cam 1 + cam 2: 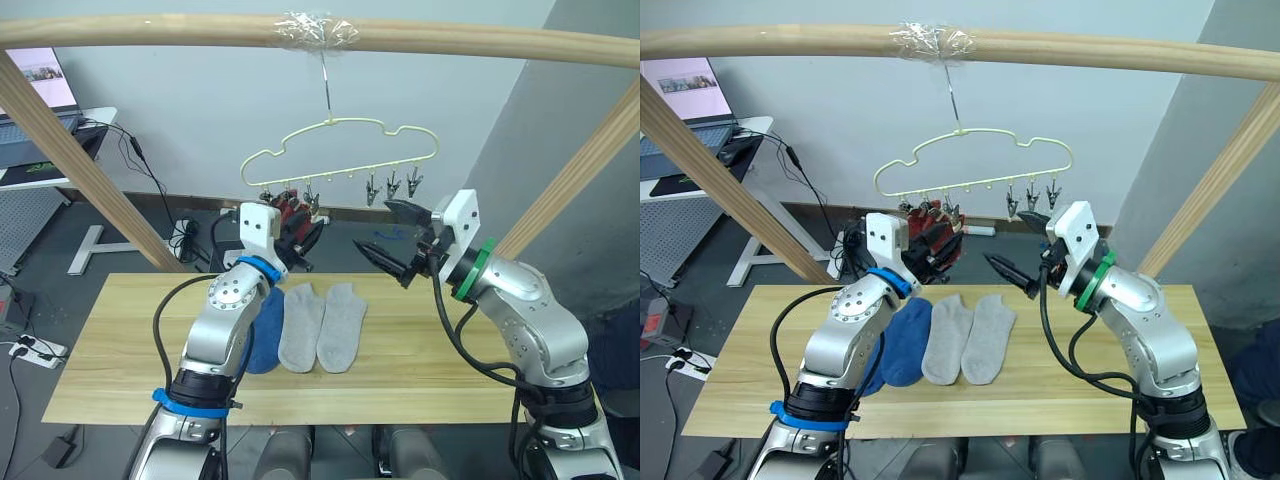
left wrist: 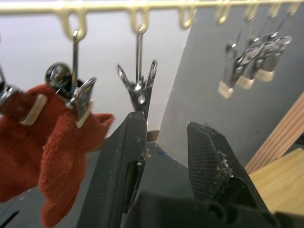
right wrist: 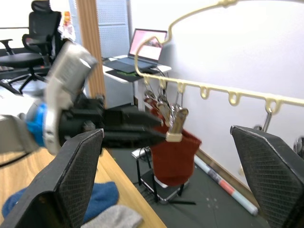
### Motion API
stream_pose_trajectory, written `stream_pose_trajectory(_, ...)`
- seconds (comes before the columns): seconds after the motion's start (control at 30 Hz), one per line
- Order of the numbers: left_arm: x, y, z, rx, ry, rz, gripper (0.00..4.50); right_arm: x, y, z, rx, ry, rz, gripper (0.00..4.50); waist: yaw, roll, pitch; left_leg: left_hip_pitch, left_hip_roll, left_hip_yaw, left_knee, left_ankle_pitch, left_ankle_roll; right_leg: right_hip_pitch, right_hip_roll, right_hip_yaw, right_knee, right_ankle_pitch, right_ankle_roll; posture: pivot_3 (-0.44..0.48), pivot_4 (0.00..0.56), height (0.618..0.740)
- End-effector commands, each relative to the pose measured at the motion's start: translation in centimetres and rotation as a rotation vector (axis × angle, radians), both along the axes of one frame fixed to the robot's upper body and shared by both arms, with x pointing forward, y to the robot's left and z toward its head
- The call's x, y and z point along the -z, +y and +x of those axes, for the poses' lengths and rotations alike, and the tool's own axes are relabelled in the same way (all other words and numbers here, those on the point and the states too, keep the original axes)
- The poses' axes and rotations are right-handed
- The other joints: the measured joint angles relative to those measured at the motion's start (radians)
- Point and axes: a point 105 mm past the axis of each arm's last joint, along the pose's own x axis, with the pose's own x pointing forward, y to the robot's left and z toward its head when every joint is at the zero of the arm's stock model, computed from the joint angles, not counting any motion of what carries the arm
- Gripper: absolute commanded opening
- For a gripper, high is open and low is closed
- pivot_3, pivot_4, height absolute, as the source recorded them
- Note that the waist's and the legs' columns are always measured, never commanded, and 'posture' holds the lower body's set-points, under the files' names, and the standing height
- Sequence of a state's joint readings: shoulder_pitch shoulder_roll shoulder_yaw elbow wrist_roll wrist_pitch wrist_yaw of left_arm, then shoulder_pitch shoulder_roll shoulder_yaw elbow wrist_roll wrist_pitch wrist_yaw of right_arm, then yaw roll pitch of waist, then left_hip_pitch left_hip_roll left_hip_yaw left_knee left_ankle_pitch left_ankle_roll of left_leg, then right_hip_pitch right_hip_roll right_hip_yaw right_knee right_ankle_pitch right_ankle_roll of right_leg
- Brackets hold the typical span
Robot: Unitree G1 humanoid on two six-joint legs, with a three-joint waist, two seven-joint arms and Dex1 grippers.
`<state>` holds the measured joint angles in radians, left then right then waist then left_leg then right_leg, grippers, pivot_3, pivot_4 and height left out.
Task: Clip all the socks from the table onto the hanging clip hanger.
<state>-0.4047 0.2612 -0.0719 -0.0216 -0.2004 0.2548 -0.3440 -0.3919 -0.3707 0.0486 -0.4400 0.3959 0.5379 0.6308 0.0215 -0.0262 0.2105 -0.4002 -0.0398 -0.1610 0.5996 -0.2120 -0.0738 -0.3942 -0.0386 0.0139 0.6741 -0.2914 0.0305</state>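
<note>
Setting: grey wall behind a wooden pole frame [image 1: 300, 35]; a laptop [image 1: 30, 85] on a side desk at far left.
Clip hanger [image 1: 340, 150]: hangs by its hook from the top pole, above the table's far edge.
Rust red socks [image 2: 52, 142]: two, clipped at the hanger's left end.
Table [image 1: 420, 370]: light wood; two blue socks [image 1: 902, 340] and two light grey socks [image 1: 322, 325] lie side by side near the middle.
Left gripper [image 2: 166, 152]: fingers parted, empty, just below a free clip [image 2: 138, 90] beside the red socks.
Right gripper [image 1: 395, 235]: fingers spread wide, empty, near the hanger's right-hand clips.
</note>
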Motion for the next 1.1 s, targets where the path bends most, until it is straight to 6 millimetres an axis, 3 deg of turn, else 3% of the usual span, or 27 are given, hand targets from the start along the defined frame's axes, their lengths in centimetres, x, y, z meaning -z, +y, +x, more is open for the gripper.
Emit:
stream_pose_trajectory(0.03, -1.0, -0.1, 0.6, -0.025, -0.05, -0.012, 1.65, -1.7, 0.0, -0.6, -0.021, -0.06, 0.014, 4.5, 0.0, 0.0, 0.0, 0.0, 0.0, 0.0, 0.0, 0.0, 0.0, 0.0, 0.0, 0.0, 0.0, 0.0, 0.0, 0.055, 0.203, 0.74)
stream_pose_trajectory(0.33, -1.0, 0.8, 2.1, -0.098, -0.062, -0.033, 1.65, -2.6, 0.0, -0.6, -0.029, -0.077, 0.02, 4.5, -0.004, 0.0, 0.0, 0.0, 0.0, 0.0, 0.002, 0.0, 0.0, 0.001, 0.0, 0.0, 0.001, 0.001, 0.0, 0.042, 0.201, 0.74)
stream_pose_trajectory(0.57, -1.0, 0.7, 2.1, -0.092, -0.066, -0.04, 1.65, -2.9, -0.1, -0.6, -0.029, -0.083, 0.018, 4.5, -0.012, 0.0, 0.0, 0.0, 0.0, 0.0, 0.005, 0.0, 0.0, 0.001, 0.001, 0.0, 0.002, 0.001, 0.0, 0.038, 0.196, 0.74)
stream_pose_trajectory(1.1, -2.8, -0.6, 3.0, -0.081, -0.113, -0.077, 1.65, -3.5, -0.1, -0.3, -0.025, -0.091, 0.022, 4.5, -0.023, -0.001, 0.0, 0.0, -0.001, 0.0, 0.008, 0.0, 0.0, 0.002, 0.001, -0.001, 0.004, 0.001, 0.001, 0.032, 0.193, 0.74)
